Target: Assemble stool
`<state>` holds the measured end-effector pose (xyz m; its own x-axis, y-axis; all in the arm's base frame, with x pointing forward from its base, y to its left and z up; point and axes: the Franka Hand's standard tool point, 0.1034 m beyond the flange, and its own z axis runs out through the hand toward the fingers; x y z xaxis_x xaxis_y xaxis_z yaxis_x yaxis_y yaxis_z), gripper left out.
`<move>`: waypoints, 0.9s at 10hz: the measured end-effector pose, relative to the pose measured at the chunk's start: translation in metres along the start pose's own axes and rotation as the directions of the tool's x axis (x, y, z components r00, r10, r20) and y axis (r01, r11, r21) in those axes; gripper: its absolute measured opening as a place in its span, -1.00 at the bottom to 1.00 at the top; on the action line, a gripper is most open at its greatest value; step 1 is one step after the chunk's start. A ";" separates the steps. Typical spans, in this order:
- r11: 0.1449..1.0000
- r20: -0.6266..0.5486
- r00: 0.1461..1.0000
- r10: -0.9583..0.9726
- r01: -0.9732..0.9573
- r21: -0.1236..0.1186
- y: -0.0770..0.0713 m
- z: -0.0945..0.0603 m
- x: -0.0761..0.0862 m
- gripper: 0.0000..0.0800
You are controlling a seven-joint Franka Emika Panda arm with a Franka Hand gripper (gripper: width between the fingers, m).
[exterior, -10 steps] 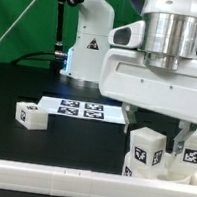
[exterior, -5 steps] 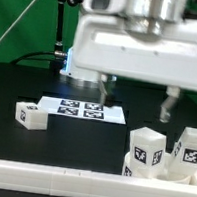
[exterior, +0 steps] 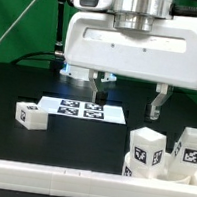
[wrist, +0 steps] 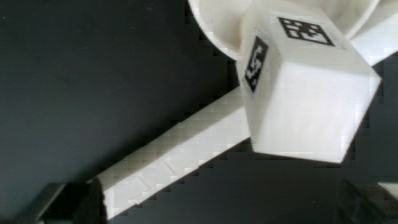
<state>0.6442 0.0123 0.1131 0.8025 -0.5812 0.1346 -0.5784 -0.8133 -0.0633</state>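
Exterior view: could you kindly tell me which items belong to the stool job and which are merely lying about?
Job: loose leg; upright leg; second upright leg; seat under them; open gripper.
Lying about: marker board; long white bar.

White-cased end effector, grey fingers
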 end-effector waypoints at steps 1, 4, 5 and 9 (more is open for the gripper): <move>0.999 0.009 0.999 -0.037 0.037 -0.010 0.007 0.006 -0.007 0.62; 0.980 0.001 0.980 -0.197 0.197 -0.034 0.082 0.022 0.001 0.62; 0.975 -0.006 0.975 -0.221 0.220 -0.040 0.095 0.027 0.008 0.62; 0.967 -0.007 0.968 -0.251 0.251 -0.044 0.105 0.033 0.012 0.62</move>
<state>0.5981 -0.0810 0.0758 0.9210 -0.3581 0.1532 -0.3646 -0.9310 0.0156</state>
